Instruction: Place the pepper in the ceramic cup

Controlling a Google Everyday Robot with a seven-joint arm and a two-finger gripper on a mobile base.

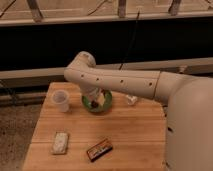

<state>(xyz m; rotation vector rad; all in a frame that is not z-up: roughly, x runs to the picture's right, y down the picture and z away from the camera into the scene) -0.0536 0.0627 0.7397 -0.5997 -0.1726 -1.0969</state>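
The arm (120,82) reached from the right across the wooden bench (135,135) and bent down at its elbow, so that the end effector (94,101) hung over the green bowl (103,107). Its fingers were pressed together on the pepper (93,104), a small dark red piece showing at their tip above the bowl. The ceramic cup (61,100) stood upright just left of the bowl, apart from it. Nearer the front edge lay a pale packet (60,142) and a dark packet (99,149).

A wooden table (135,135) stands on speckled grey floor (15,131) before a dark wall (50,45).
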